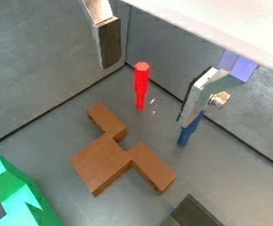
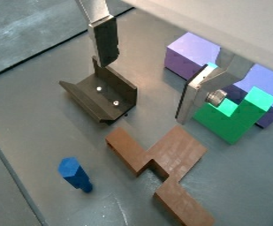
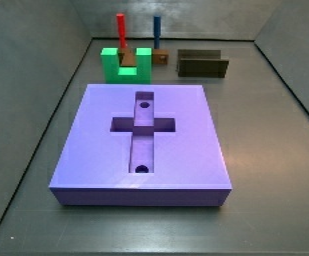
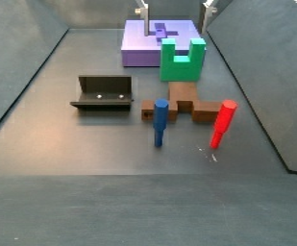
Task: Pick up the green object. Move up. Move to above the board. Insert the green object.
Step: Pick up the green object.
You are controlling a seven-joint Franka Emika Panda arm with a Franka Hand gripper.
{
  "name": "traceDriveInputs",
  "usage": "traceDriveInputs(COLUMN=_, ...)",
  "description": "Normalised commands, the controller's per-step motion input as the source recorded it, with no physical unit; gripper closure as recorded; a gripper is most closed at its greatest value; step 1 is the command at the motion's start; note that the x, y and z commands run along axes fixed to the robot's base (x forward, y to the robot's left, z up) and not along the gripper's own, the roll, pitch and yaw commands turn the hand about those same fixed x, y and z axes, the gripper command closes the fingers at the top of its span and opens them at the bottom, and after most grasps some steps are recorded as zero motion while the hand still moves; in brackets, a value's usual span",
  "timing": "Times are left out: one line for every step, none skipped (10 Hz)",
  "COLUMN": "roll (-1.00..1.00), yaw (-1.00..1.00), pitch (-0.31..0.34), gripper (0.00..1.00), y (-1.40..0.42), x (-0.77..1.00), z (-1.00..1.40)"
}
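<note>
The green object (image 3: 125, 63) is a bright U-shaped piece. It stands on the floor just beyond the board's end, prongs up, and also shows in a side view (image 4: 182, 60) and both wrist views (image 2: 235, 115) (image 1: 9, 190). The board (image 3: 143, 140) is a large lavender slab with a cross-shaped recess and two round holes. My gripper (image 2: 150, 66) is open and empty, high above the brown block, touching nothing. It also shows in a wrist view (image 1: 154, 66). Only its fingertips (image 4: 143, 10) show in a side view.
A brown stepped block (image 4: 186, 102) lies next to the green object. A red peg (image 4: 220, 125) and a blue peg (image 4: 161, 120) stand upright near it. The dark fixture (image 4: 102, 93) stands to one side. Grey walls enclose the floor.
</note>
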Motion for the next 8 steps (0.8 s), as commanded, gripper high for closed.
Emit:
traceDriveInputs(roll=0.00, yaw=0.00, pitch=0.000, gripper=0.00, y=0.00, x=0.00, z=-0.02)
traceDriveInputs(roll=0.00, yaw=-0.15, pitch=0.000, gripper=0.00, y=-0.42, x=0.00, z=0.00)
traceDriveInputs(roll=0.12, yaw=0.00, pitch=0.000, gripper=0.00, y=-1.00, x=0.22, z=-0.30)
traceDriveInputs(roll=0.11, yaw=0.00, pitch=-0.084, gripper=0.00, y=-1.00, x=0.07, z=-0.51)
traceDriveInputs(roll=0.11, yaw=0.00, pitch=-0.139, gripper=0.00, y=-1.00, x=0.00, z=-0.69)
traceDriveInputs(roll=0.15, yaw=0.00, pitch=-0.094, gripper=0.00, y=-1.00, x=0.00, z=-0.66)
traceDriveInputs(roll=0.12, yaw=0.00, pitch=-0.073, gripper=0.00, y=-0.75, x=-0.01, z=-0.58)
traceDriveInputs(roll=0.10, yaw=0.00, pitch=-0.056, gripper=0.00, y=-0.55, x=-0.10, z=-0.42)
